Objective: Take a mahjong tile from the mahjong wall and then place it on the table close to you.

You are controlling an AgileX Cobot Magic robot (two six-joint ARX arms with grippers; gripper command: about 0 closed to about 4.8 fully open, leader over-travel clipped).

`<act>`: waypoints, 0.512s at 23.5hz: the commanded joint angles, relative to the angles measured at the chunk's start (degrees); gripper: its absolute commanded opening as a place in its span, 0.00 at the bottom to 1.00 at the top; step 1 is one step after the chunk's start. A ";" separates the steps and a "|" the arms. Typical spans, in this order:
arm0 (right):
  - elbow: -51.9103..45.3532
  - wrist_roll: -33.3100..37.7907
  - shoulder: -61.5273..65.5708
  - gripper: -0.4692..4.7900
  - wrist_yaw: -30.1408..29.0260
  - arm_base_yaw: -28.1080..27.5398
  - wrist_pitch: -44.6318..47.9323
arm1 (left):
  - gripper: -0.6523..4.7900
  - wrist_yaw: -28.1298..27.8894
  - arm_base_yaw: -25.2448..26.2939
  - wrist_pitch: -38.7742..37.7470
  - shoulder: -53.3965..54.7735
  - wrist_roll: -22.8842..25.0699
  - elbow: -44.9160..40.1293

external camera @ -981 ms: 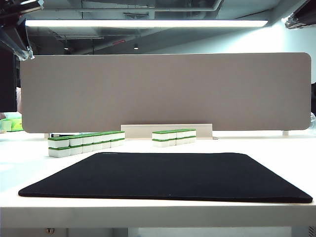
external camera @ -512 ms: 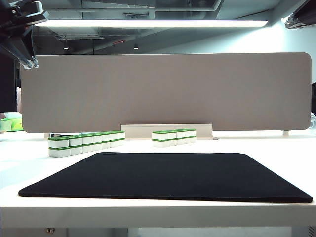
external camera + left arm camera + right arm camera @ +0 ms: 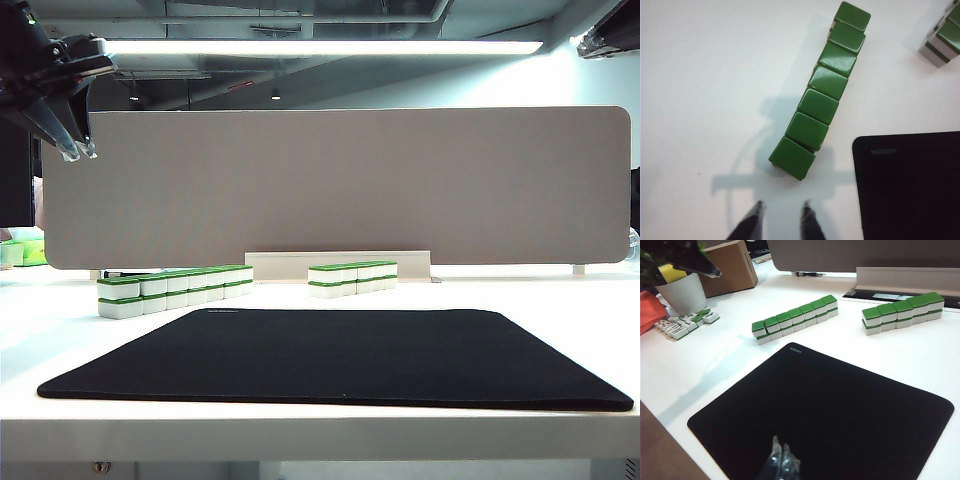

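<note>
Directly below the left gripper (image 3: 781, 214), the mahjong wall (image 3: 823, 90) runs lengthwise away from its slightly parted, empty fingertips, beside the black mat (image 3: 910, 185). Bare table (image 3: 705, 90) lies on the wall's other side. Over the mat, the right gripper (image 3: 782, 460) looks clenched, empty.

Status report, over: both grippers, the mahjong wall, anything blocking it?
Left gripper slightly open, empty, high above mahjong wall. Right gripper shut, empty, over black mat. Wall intact, nothing blocking.
</note>
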 commanded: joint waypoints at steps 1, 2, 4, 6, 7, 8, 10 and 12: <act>0.15 0.04 -0.07 0.09 -0.11 -0.02 0.96 | 0.29 0.07 0.00 -2.49 2.69 1.40 3.85; 0.15 0.04 -0.07 0.09 -0.11 -0.02 0.96 | 0.29 -0.13 -0.24 -3.54 3.85 2.08 5.20; 0.15 0.02 -0.07 0.09 -0.11 -0.02 0.96 | 0.36 -1.29 -0.74 -5.11 6.40 2.93 8.28; 0.15 0.04 -0.07 0.09 -0.11 -0.02 0.94 | 0.36 -2.62 -1.33 -5.38 7.85 3.39 9.84; 0.15 0.04 -0.07 0.09 -0.11 -0.02 0.94 | 0.36 -3.39 -1.57 -5.66 8.81 4.26 10.97; 0.15 0.04 -0.04 0.09 -0.11 -0.02 0.94 | 0.36 -4.20 -1.92 -5.90 9.60 4.83 11.85; 0.15 0.04 -0.04 0.09 -0.11 0.00 0.94 | 0.36 -6.10 -2.78 -6.32 11.32 6.08 13.75; 0.15 0.04 -0.04 0.09 -0.11 -0.02 0.94 | 0.36 -7.06 -3.56 -6.01 13.38 7.56 15.28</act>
